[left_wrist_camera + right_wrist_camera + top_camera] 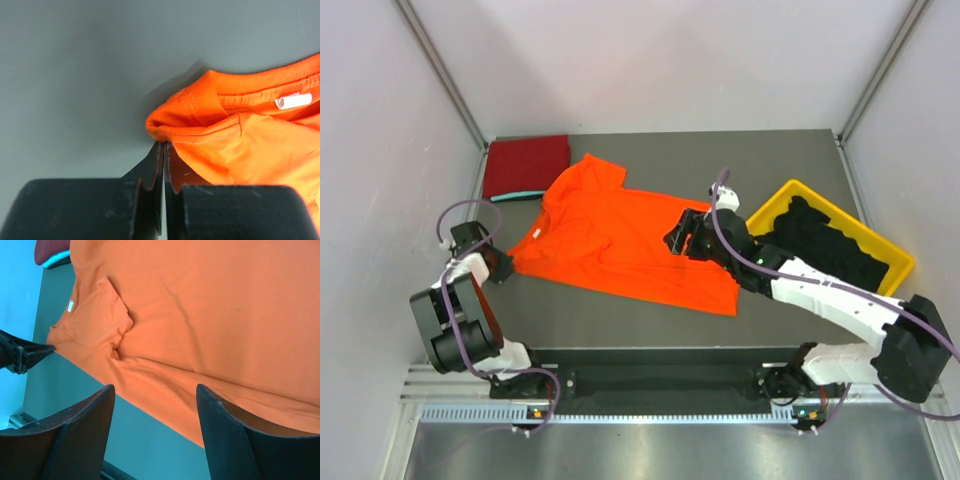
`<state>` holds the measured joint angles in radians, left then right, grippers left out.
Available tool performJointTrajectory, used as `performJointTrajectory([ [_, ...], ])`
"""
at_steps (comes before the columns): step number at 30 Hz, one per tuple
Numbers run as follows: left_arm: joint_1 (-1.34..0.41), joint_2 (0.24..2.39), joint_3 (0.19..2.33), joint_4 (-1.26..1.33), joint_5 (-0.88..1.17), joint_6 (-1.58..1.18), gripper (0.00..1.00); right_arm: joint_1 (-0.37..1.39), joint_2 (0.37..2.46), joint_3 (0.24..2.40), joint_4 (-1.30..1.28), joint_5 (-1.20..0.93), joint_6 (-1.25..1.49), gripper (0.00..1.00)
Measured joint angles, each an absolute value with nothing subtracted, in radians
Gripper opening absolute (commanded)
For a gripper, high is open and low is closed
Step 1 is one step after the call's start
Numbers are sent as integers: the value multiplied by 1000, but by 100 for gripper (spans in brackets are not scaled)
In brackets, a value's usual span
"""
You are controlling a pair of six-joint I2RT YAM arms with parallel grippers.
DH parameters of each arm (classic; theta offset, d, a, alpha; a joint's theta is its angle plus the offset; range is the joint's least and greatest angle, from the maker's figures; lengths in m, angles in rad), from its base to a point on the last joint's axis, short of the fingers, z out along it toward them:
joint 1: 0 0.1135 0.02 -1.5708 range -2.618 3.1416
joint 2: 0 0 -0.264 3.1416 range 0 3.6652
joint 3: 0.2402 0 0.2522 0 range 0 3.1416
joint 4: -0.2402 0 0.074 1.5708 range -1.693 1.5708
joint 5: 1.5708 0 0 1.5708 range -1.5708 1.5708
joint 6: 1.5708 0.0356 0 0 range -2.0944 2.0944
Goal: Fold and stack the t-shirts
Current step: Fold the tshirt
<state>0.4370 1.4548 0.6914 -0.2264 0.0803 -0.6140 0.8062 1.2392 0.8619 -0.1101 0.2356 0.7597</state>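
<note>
A bright orange t-shirt (620, 240) lies spread flat across the middle of the table. My left gripper (505, 266) is shut on its left corner, where the cloth bunches up at the fingertips beside the collar and its white label (293, 101); in the left wrist view the gripper (164, 144) has its jaws pressed together. My right gripper (678, 238) hovers open over the shirt's right half, and the right wrist view shows the gripper (155, 387) above the shirt's near hem. A dark red t-shirt (526, 165) lies folded at the back left with a teal t-shirt (517, 196) under it. Black t-shirts (825, 245) fill the bin.
A yellow plastic bin (790, 190) stands at the right side of the table, close behind my right arm. Grey walls enclose the table on the left, back and right. Bare grey tabletop (620, 325) runs along the near edge.
</note>
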Motion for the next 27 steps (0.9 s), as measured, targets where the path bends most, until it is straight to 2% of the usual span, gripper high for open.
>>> performJointTrajectory([
  [10,417,1342,727,-432,-42,-594,0,806,1132,806,-347,237,776,63],
  [19,417,1114,690,-550,-165,-604,0,789,936,625,-543,273,857,59],
  [27,417,1143,682,-559,-183,-627,0,777,999,612,-659,297,1060,51],
])
